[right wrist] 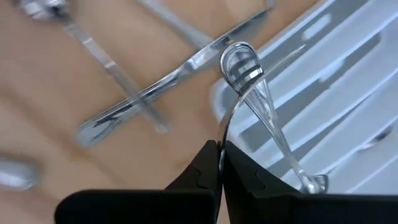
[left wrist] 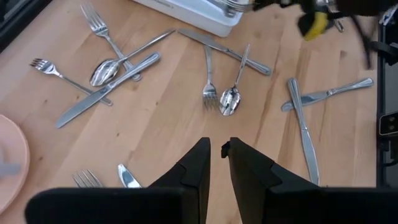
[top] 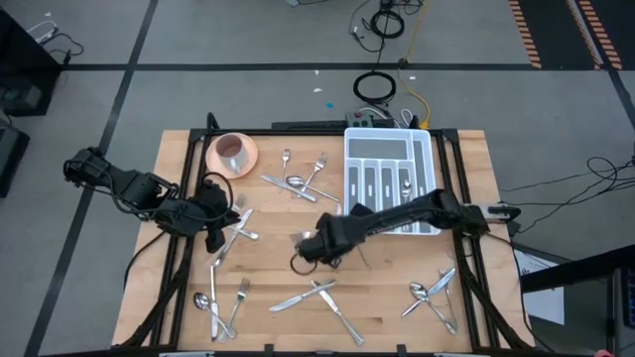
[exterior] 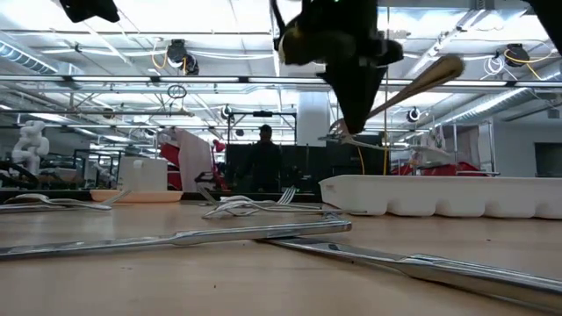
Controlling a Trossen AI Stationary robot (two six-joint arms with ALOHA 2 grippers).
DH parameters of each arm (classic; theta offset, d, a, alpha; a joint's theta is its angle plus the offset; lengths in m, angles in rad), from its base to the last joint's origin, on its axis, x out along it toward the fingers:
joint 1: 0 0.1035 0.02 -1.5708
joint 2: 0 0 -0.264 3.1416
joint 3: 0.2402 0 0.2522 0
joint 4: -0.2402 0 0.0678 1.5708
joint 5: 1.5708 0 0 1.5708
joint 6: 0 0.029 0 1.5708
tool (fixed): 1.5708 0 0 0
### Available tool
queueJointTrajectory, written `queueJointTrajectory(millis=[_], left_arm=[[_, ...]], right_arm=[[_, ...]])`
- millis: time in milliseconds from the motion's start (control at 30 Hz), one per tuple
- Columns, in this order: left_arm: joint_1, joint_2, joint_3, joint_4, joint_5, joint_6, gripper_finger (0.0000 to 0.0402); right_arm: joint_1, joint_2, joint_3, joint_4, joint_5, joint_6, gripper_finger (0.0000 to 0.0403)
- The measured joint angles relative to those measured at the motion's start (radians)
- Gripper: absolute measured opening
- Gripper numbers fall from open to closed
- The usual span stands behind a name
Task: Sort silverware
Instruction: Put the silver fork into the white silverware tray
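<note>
Right arm holds up a spoon near the tray

The right gripper (right wrist: 221,149) has its jaws clenched on a spoon (right wrist: 249,81), up off the surface (top: 377,288) beside the white tray (top: 427,149). It pinches only a thin edge, so the spoon could twist or slip out and land in the wrong slot. The left gripper (left wrist: 217,152) waits raised on the left, jaws nearly closed on nothing. More silverware (top: 317,293) lies scattered around. No writing can be read.

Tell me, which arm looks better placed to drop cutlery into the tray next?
The right. Its hand is shut on a spoon near the tray; the left hand is empty, farther off.
</note>
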Motion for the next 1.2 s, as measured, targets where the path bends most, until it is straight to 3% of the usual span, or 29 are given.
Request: queueJointTrajectory(millis=[167,333,467,767,1000,1067,1133,1200], left_arm=[[0.000,0.000,0.000,0.000,-0.024,0.037,0.0065],[0.000,0.000,0.000,0.002,-0.027,0.038,0.0065],[0.000,0.000,0.000,0.003,-0.027,0.037,0.0065],[0.000,0.000,0.000,0.006,-0.035,0.011,0.0065],[0.000,0.000,0.000,0.006,-0.035,0.010,0.0065],[0.000,0.000,0.000,0.007,-0.035,0.010,0.0065],[0.000,0.000,0.000,0.007,-0.035,0.010,0.0065],[0.000,0.000,0.000,0.007,-0.035,0.010,0.0065]], right_arm=[[0.079,0.000,0.000,0.079,-0.056,0.076,0.0000],[0.183,0.000,0.027,0.264,-0.133,0.084,0.0000],[0.245,0.000,0.048,0.416,-0.133,-0.015,0.0000],[0.258,0.000,0.050,0.622,-0.209,-0.233,0.0000],[0.230,0.000,0.036,0.661,-0.262,-0.301,0.0000],[0.215,-0.001,-0.002,0.672,-0.347,-0.298,0.0000],[0.197,0.000,-0.049,0.713,-0.512,-0.302,0.0000],[0.187,0.001,-0.090,0.781,-0.583,-0.308,0.0000]])
